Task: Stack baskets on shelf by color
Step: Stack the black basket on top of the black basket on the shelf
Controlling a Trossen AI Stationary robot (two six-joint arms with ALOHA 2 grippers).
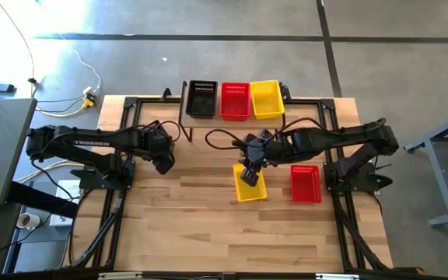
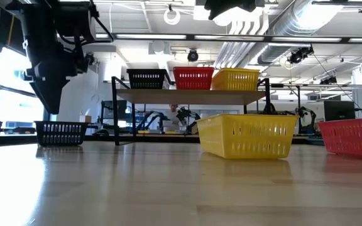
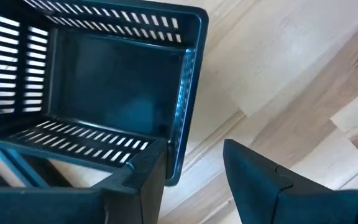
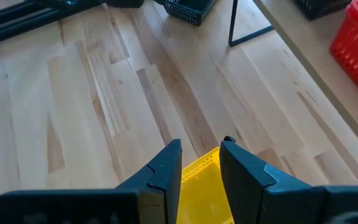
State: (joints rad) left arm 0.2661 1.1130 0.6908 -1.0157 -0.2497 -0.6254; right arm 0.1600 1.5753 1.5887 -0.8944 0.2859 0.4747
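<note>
The left pincer [image 3: 194,180] straddles the rim of a black basket [image 3: 104,87] on the counter [image 1: 208,225] with jaws parted; closing off-centre could tip it. The right pincer [image 4: 201,163] hovers high above a yellow basket [image 1: 250,185], which once lifted could swing and clip the shelf [image 2: 193,96], where black, red and yellow baskets sit

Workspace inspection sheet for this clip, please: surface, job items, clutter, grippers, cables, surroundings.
Surface: wooden tabletop, bare at the front.
Job's things: shelf carries a black basket, a red basket and a yellow basket; loose yellow basket, loose red basket, loose black basket.
Clutter: nothing seen.
Grippers: left gripper open over the loose black basket's rim; right gripper high above the loose yellow basket.
Cables: floor cables.
Surroundings: grey floor, workshop behind.
</note>
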